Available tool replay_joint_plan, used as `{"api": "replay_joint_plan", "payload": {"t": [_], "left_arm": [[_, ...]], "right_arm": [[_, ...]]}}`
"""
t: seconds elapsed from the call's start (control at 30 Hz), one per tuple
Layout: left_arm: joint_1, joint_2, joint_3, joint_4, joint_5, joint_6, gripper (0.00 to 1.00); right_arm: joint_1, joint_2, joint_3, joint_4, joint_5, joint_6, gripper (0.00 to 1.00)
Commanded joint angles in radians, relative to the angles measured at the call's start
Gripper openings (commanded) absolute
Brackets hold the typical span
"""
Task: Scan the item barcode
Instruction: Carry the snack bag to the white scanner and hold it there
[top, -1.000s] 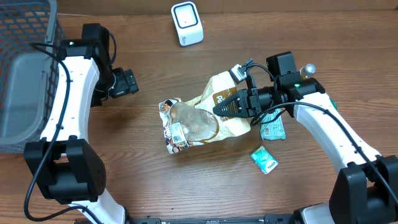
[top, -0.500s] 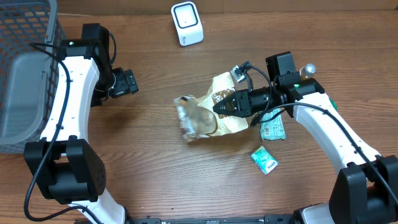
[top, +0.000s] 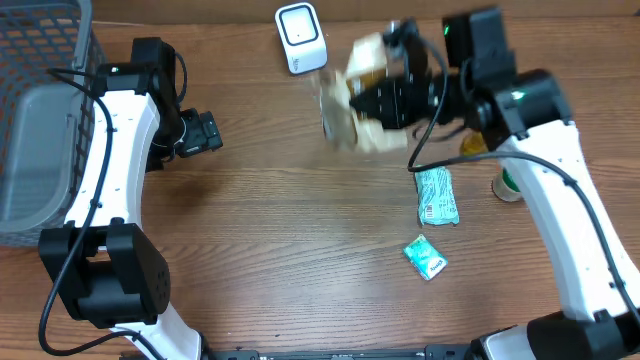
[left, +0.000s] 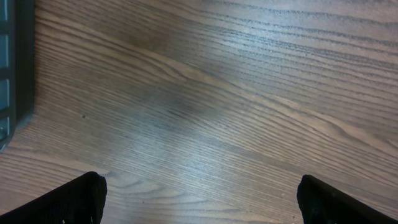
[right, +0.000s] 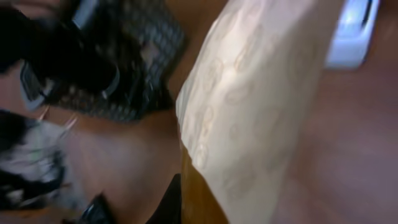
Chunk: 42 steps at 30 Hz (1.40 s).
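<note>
Right end effector (top: 375, 102) is clamped shut on the snack bag (top: 360, 62), and the bag is up off the surface (top: 300, 230), hanging blurred just beside the white scanner (top: 300, 38) at the far edge. So this looks like the presenting step: item in the air, nearly at the reader. From the right wrist, the bag (right: 261, 93) fills the view with the scanner (right: 354, 31) peeking past its corner. No barcode is legible in either view.

Next call, as I judge it: turn the bag so its barcode panel faces the scanner window and hold it steady there.

Left end effector (top: 205, 133) is parked wide open over bare wood, holding nothing. The wire basket (top: 40, 100) sits far left. Two green packets (top: 437, 195) (top: 425, 257) and a green-lidded can lie near the right arm, well apart from the scan path. Nothing stands between bag and scanner.
</note>
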Motion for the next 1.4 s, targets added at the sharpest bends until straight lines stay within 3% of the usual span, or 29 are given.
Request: {"api": "replay_joint_plan", "payload": {"t": [0.0, 0.17, 0.47, 0.9, 1.23, 1.37], "left_arm": [[-0.001, 0.006, 0.018, 0.002, -0.008, 0.007, 0.99], [-0.001, 0.006, 0.018, 0.001, -0.008, 0.007, 0.99], [-0.001, 0.006, 0.018, 0.002, -0.008, 0.007, 0.99], [-0.001, 0.006, 0.018, 0.002, -0.008, 0.007, 1.0], [-0.001, 0.006, 0.018, 0.002, -0.008, 0.007, 0.99], [-0.001, 0.006, 0.018, 0.002, -0.008, 0.007, 1.0]], "right_arm": [[0.06, 0.0, 0.119, 0.045, 0.245, -0.049, 0.04], [0.127, 0.027, 0.125, 0.198, 0.461, -0.166, 0.04], [0.154, 0.265, 0.125, 0.464, 0.562, -0.409, 0.04], [0.156, 0.642, 0.125, 1.145, 0.719, -0.635, 0.04], [0.188, 0.683, 0.125, 1.082, 0.618, -0.572, 0.04], [0.205, 0.683, 0.125, 1.134, 0.622, -0.573, 0.04]]}}
